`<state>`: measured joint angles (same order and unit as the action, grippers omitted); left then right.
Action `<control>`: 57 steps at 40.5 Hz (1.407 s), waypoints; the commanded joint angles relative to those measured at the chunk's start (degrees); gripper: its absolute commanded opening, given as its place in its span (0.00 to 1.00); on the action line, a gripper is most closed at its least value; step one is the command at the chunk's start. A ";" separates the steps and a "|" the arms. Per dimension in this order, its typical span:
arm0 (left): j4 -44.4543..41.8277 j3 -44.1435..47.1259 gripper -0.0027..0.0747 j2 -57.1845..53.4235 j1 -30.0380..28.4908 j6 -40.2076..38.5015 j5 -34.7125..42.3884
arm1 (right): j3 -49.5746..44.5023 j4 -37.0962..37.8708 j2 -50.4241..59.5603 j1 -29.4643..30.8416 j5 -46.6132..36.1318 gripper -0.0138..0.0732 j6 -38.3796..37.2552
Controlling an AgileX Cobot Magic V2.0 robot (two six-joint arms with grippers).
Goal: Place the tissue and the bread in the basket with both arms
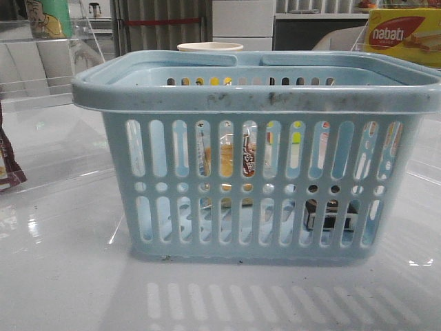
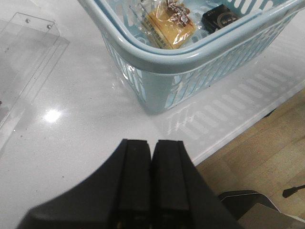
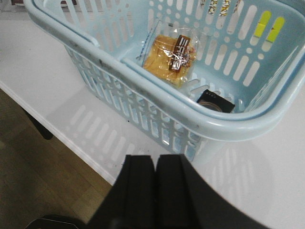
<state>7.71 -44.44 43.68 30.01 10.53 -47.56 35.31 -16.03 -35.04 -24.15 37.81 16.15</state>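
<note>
The light-blue basket (image 1: 255, 96) stands on the white table and fills the front view. Inside it lies the bread (image 3: 170, 57), a clear packet of tan slices with a brown label, also visible in the left wrist view as the bread (image 2: 170, 26). The black and white tissue (image 3: 215, 101) rests on the basket floor near a corner; through the slots it shows as the tissue (image 1: 331, 215). My left gripper (image 2: 151, 143) is shut and empty, outside the basket (image 2: 157, 59) over the table. My right gripper (image 3: 155, 158) is shut and empty, near the table edge outside the basket (image 3: 143, 90).
A yellow-and-red nabati box (image 1: 405, 36) stands at the back right. A dark brown snack packet (image 1: 8, 165) shows at the left edge. A clear acrylic stand (image 2: 24, 67) lies left of the basket. A cup rim (image 1: 210, 47) shows behind the basket. Wooden floor (image 3: 33, 157) lies beyond the table edge.
</note>
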 commanded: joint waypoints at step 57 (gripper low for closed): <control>3.40 43.45 0.15 -45.04 -27.73 -0.32 47.97 | 1.54 -0.40 -0.28 0.07 -3.66 0.22 0.50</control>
<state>10.47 -0.48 -0.24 2.42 10.53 -7.20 35.31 -15.94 -35.04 -24.15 37.93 16.15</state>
